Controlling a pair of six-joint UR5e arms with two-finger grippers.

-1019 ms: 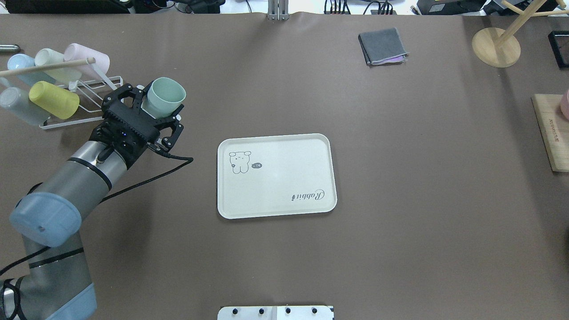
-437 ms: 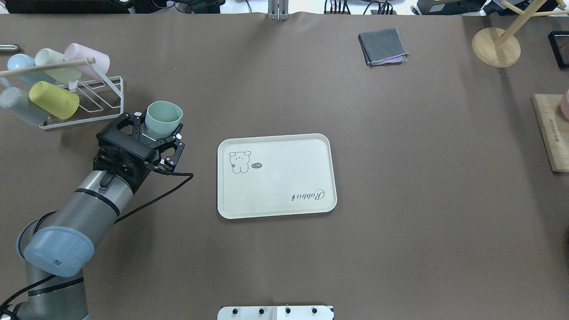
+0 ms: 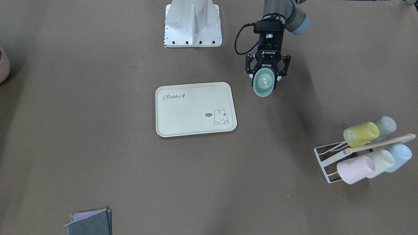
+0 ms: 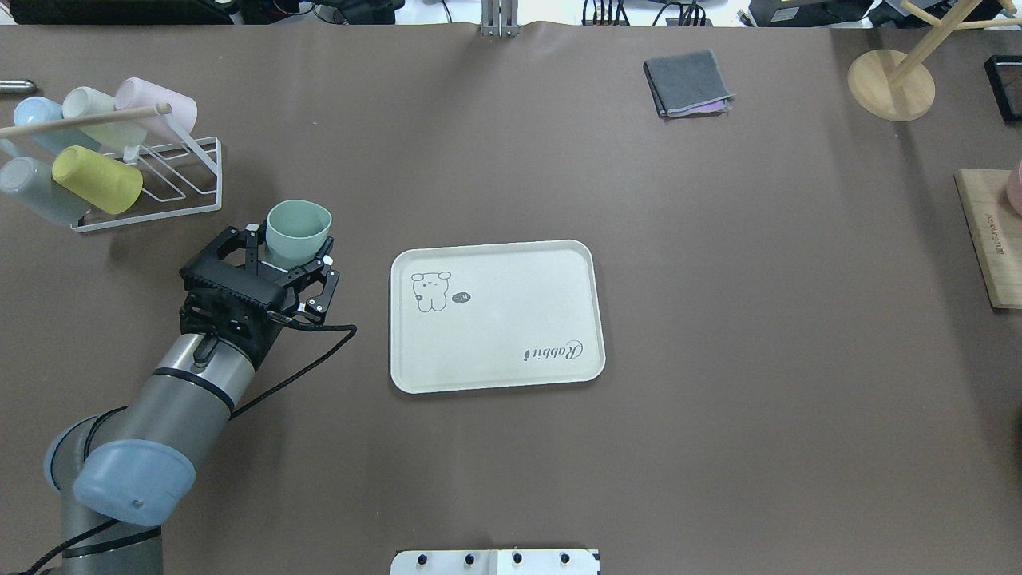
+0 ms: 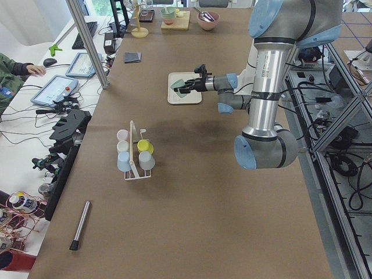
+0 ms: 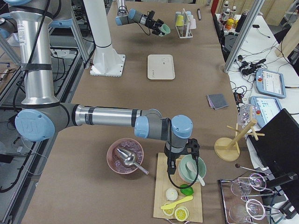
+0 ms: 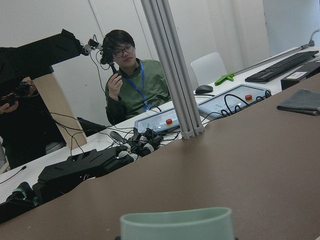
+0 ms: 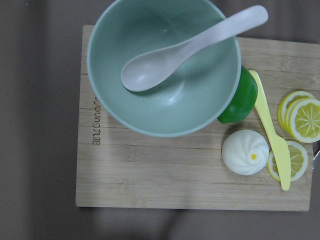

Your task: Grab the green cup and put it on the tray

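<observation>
My left gripper [image 4: 289, 255] is shut on the green cup [image 4: 298, 229] and holds it above the table, mouth tilted away from the arm. It hangs left of the cream tray [image 4: 495, 319] in the overhead view, apart from it. In the front-facing view the cup [image 3: 264, 83] in the gripper [image 3: 268, 71] is to the upper right of the tray [image 3: 189, 112]. The cup's rim [image 7: 177, 222] fills the bottom of the left wrist view. My right gripper [image 6: 180, 158] hovers over a wooden board at the far end; it is open.
A white wire rack [image 4: 160, 172] with several pastel cups lies at the table's back left. A folded grey cloth [image 4: 687, 82] and a wooden stand [image 4: 890, 84] are at the back right. A teal bowl [image 8: 162, 65] with a spoon sits on the cutting board [image 4: 988, 239].
My left gripper has carried the green cup away from the rack, toward the robot's side of the table and slightly rightward.
</observation>
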